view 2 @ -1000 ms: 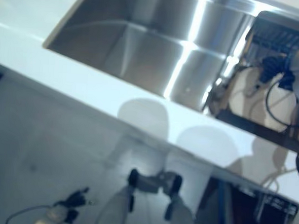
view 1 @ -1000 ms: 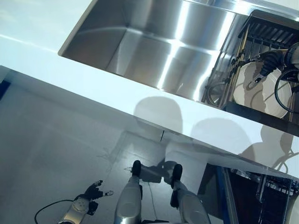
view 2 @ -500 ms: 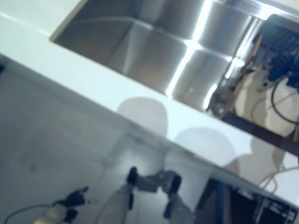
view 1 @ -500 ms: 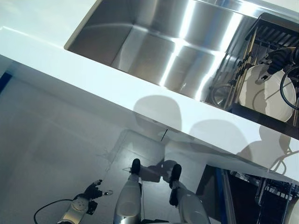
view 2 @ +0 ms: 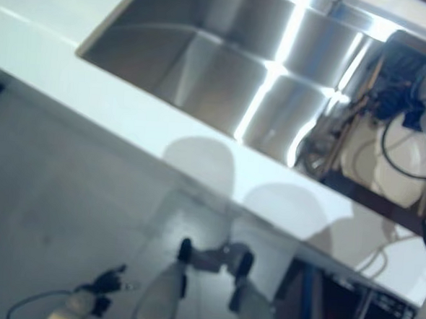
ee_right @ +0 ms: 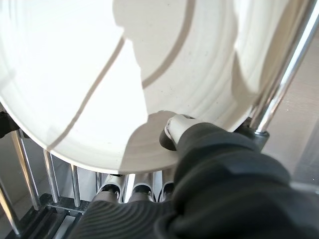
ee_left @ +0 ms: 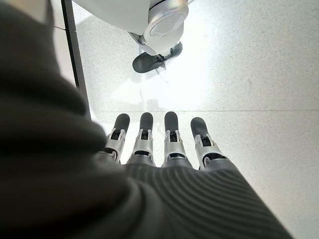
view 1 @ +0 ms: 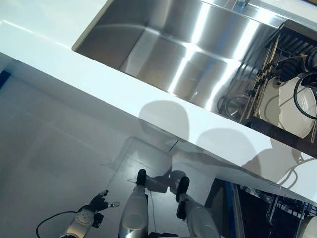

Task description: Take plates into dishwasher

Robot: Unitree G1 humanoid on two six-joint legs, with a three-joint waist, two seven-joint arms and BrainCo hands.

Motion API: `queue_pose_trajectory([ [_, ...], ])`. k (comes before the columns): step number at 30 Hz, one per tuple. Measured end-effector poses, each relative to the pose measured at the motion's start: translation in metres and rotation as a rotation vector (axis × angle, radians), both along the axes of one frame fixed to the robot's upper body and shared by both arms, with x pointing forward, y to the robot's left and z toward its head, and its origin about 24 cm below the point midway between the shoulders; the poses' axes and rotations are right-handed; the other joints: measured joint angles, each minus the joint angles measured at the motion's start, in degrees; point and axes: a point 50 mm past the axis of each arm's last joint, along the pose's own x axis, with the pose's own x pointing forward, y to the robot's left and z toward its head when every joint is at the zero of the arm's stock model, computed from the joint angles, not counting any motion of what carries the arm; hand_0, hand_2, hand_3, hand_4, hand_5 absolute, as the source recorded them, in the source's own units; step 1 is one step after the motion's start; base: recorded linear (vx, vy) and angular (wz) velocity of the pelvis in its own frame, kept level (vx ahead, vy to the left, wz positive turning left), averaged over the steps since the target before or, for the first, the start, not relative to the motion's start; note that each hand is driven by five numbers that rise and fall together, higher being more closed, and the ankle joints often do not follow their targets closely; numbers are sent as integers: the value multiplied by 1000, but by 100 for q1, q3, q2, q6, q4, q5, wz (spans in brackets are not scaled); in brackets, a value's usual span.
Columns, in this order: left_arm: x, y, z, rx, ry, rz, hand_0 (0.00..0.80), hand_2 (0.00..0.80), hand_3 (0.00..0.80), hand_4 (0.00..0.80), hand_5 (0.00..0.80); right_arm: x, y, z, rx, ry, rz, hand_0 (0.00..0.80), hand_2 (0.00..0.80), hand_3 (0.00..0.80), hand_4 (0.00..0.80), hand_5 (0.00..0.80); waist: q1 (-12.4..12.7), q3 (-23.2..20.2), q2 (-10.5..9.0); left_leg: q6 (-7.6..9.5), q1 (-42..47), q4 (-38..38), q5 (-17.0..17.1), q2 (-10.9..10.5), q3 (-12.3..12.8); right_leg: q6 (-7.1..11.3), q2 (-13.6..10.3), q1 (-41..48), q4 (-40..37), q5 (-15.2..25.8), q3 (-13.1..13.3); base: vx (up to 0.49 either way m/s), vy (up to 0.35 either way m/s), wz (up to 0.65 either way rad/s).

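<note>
A white plate (ee_right: pixel 99 74) with faint concentric rings on its face stands in a dark wire rack (view 1: pixel 292 39). The sink (view 1: pixel 188 44) is brushed steel streaked with bright reflections, set in a plain white tabletop (view 1: pixel 99 84). The floor (ee_left: pixel 249 74) is pale speckled grey. Both the left hand (ee_left: pixel 164 144) and right hand (ee_right: pixel 174 134) have silver fingers, dark tips and dark ribbed covers.

White glossy countertop (view 1: pixel 124 91) set around a stainless-steel sink basin (view 1: pixel 178 44) | dark wire dish rack (view 1: pixel 292 64) seated beside the basin | round white plate (view 1: pixel 297 106) held in the rack
</note>
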Motion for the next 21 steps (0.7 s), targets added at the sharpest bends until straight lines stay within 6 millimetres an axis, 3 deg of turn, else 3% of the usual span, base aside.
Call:
queue_pose_trajectory([
  [13, 1, 0, 0, 2, -6, 1, 0, 0, 0, 0, 0, 0, -1, -1, -25, 6, 36, 800, 800, 800, 800, 800, -30, -37, -164, 0, 204, -36, -1, -14, 37, 13, -13, 227, -71, 1, -4, -14, 51, 0],
  [21, -1, 2, -1, 11, 1, 11, 0, 0, 0, 0, 0, 0, -2, -4, -84, 13, 62, 800, 800, 800, 800, 800, -77, -168, -373, 65, 327, -213, 32, -28, 265, 52, -37, 300, -128, 33, -13, -20, 55, 1],
])
